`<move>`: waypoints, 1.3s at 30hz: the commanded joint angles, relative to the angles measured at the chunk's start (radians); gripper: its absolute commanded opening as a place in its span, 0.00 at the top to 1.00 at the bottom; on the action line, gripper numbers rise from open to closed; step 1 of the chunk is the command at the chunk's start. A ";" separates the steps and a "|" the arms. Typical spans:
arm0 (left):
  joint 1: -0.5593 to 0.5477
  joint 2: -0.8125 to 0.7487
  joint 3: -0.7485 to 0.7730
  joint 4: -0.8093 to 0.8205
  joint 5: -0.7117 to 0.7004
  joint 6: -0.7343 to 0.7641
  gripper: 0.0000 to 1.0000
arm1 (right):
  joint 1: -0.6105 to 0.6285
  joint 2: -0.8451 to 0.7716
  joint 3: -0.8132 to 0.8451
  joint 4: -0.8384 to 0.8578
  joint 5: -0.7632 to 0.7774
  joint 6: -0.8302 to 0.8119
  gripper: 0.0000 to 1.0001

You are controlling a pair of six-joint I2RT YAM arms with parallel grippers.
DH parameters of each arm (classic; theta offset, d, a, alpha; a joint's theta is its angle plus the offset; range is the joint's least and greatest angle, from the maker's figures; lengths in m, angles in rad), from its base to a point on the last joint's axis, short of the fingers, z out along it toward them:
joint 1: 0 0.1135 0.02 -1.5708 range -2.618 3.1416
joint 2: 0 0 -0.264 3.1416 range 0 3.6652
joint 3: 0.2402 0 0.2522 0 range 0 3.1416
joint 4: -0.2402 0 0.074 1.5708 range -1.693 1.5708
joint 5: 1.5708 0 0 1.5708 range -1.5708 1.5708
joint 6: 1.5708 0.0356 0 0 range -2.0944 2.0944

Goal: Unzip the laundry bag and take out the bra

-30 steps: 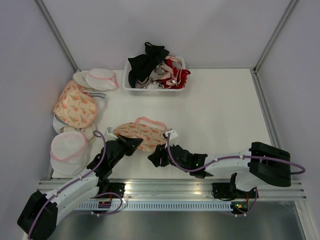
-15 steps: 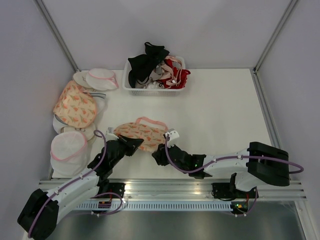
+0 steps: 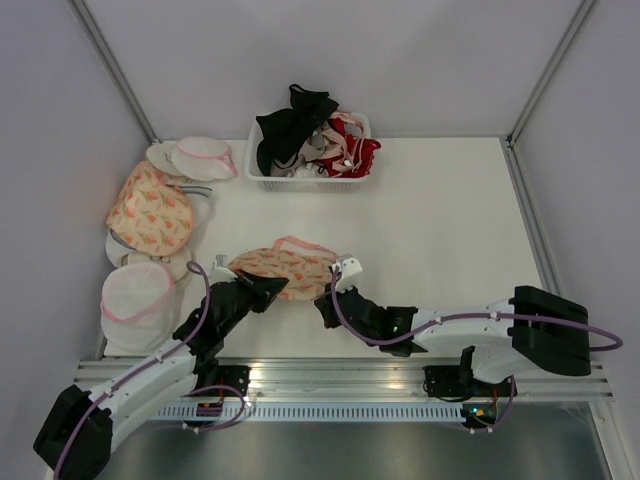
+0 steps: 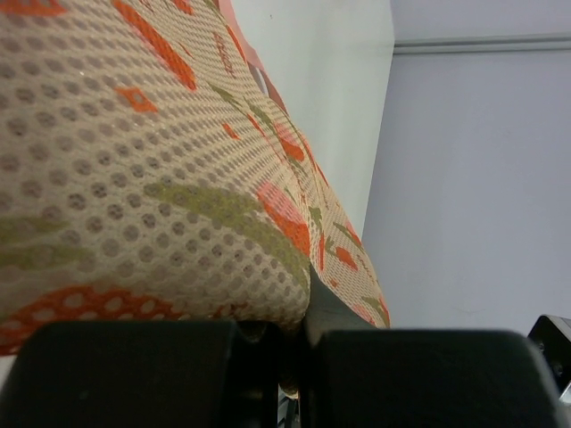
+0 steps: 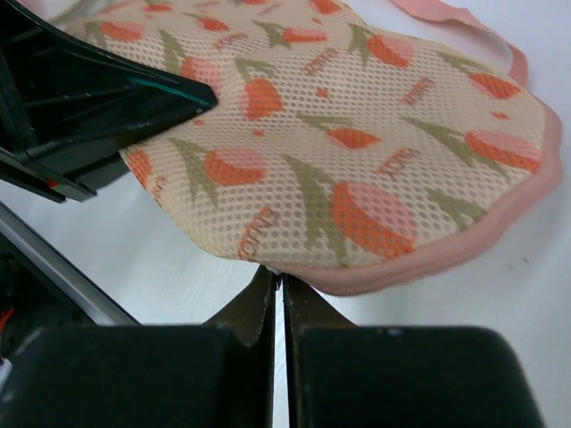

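Observation:
The laundry bag is held up off the table near its front, a peach mesh pouch with orange leaf print and a pink zipper rim. My left gripper is shut on the fabric of its left end; in the left wrist view the mesh bulges over the closed left gripper. At the bag's near edge my right gripper is shut, and the right wrist view shows this right gripper pinching a small pale bit right at the zipper rim. The bra is hidden.
A white basket of black, red and pale garments stands at the back. Along the left wall lie a second leaf-print pouch and white mesh pouches. A pink loop sticks out behind the bag.
My right gripper has moved up to the bag's near rim and closed its jaws there. The left gripper has kept its hold on the bag's left end.

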 commanded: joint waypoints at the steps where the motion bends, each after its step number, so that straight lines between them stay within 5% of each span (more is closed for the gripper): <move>1: -0.004 -0.036 -0.023 -0.050 -0.004 0.020 0.98 | 0.000 -0.069 0.052 -0.248 0.084 0.000 1.00; 7: -0.001 -0.059 -0.026 -0.108 -0.052 0.074 0.98 | -0.002 -0.161 0.087 -0.557 0.149 0.021 1.00; 17: 0.016 0.026 0.014 -0.026 -0.055 0.239 0.98 | -0.003 -0.180 0.113 -0.748 0.213 0.046 1.00; 23: 0.045 0.275 0.078 0.315 0.064 0.397 0.98 | -0.002 -0.166 0.097 -0.696 0.132 0.020 1.00; 28: 0.051 0.577 0.221 0.561 0.304 0.387 0.98 | -0.002 -0.178 0.080 -0.634 0.113 0.023 1.00; 31: 0.051 0.627 0.245 0.568 0.330 0.362 0.51 | -0.002 -0.177 0.078 -0.611 0.112 0.023 1.00; 32: 0.050 0.622 0.247 0.546 0.321 0.361 0.20 | -0.003 -0.177 0.080 -0.607 0.113 0.024 1.00; 33: 0.050 0.613 0.248 0.503 0.310 0.359 0.05 | -0.003 -0.175 0.081 -0.602 0.113 0.027 1.00; 39: 0.050 0.377 0.227 0.082 0.198 0.352 0.00 | -0.003 -0.160 0.086 -0.544 0.095 0.029 1.00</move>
